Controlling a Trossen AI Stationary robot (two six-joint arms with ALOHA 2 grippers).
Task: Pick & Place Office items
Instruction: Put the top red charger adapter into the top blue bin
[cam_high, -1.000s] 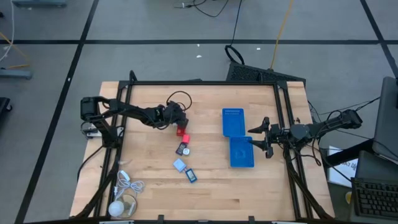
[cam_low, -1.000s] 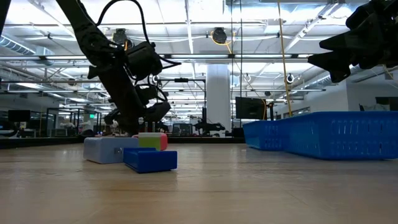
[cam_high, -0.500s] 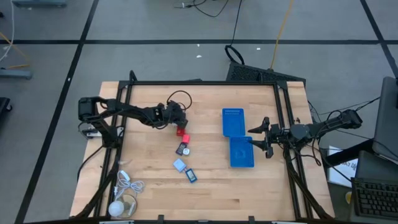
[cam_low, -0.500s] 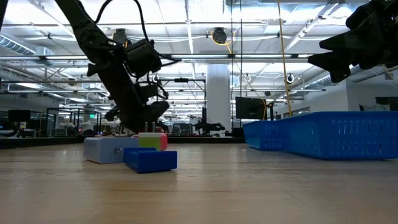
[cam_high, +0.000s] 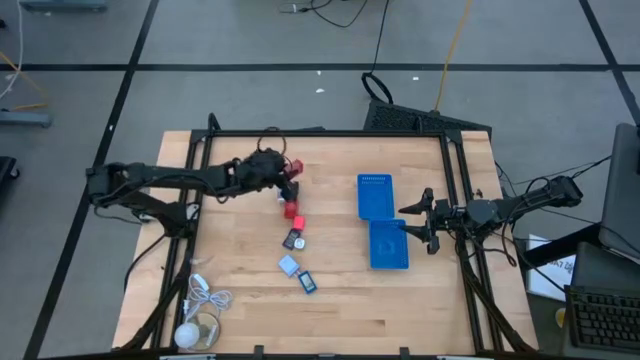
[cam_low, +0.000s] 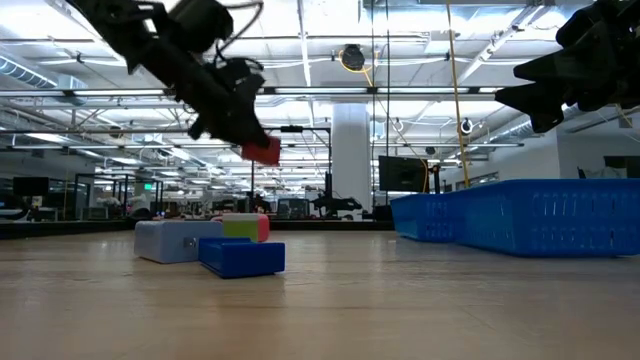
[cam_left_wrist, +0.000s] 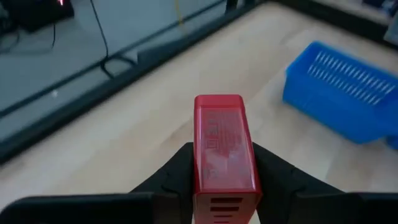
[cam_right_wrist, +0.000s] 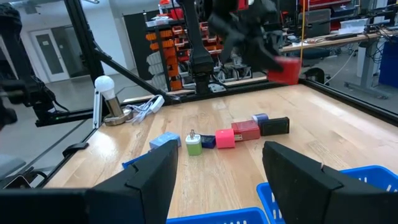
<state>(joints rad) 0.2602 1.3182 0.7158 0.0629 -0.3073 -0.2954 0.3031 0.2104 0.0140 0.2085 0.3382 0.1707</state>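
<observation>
High view: left gripper (cam_high: 288, 170) raised above the table (cam_high: 240, 300), fingers (cam_left_wrist: 177, 171) clamped narrow on a red block (cam_high: 293, 167), one finger on each long side, block's far end sticking out past the fingertips. In the low view the red block hangs well clear of the wood, above the remaining items. Below and just past the fingers on the table: another red piece (cam_high: 291, 210), a black piece (cam_high: 293, 239), a pale grey-blue piece (cam_high: 288, 265), a blue piece (cam_high: 308, 283), lined up in a loose row. Blue trays (cam_high: 380, 222) sit well ahead of the held block. Right gripper (cam_high: 413, 224) hovers at the trays' edge, fingers (cam_right_wrist: 146, 180) spread wide, holding nothing. Coiled white cable (cam_high: 205, 300) lies at the table's near left corner.
</observation>
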